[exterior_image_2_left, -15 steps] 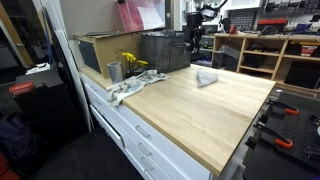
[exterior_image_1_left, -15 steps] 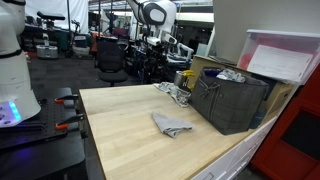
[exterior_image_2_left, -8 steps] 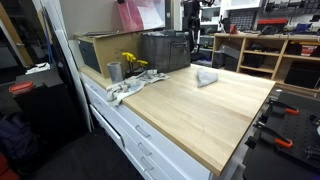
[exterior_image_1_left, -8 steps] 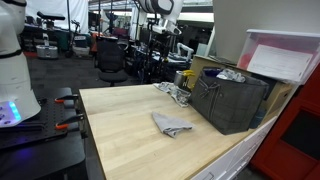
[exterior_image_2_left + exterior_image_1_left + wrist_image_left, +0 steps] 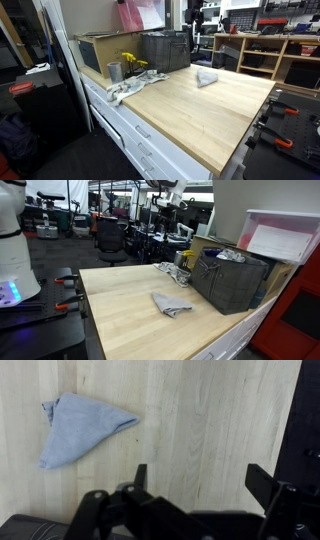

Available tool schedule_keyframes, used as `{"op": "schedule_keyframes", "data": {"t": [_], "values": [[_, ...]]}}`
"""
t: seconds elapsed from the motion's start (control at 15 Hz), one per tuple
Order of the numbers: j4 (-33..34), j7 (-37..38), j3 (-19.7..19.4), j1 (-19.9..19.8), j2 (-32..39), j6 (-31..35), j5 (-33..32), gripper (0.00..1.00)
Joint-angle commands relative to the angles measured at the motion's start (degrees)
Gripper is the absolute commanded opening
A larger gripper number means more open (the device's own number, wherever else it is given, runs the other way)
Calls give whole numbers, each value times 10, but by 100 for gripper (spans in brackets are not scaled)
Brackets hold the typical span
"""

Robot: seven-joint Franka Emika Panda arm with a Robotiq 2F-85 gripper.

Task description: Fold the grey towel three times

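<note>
Grey towel [image 5: 80, 428] sits folded on the wood table [image 5: 220, 410], so the wide-open gripper [image 5: 200, 478] should drop slowly and grab just one corner.

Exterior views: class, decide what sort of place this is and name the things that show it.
Probably a robotics lab or workshop: a wooden workbench with drawers, an office chair among machinery behind it, and open shelves holding equipment.
</note>
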Motion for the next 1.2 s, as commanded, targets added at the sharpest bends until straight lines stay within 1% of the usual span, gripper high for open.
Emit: {"op": "schedule_keyframes", "data": {"t": [0.0,0.13,0.27,0.53,0.6,0.67,0.73,0.8,1.13], "values": [[-32,-2,-7,-8,-37,24,0,100],[-47,-8,-11,-10,-52,51,-7,100],[-76,-11,-16,-10,-77,94,-22,100],[-175,5,-23,-5,-152,185,-71,100],[-201,17,-24,-3,-171,200,-86,100],[-227,28,-22,-2,-191,187,-82,100],[-153,8,-23,-4,-131,169,-70,100],[-168,10,-24,-3,-143,169,-71,100],[-162,10,-23,-2,-134,169,-71,100]]}}
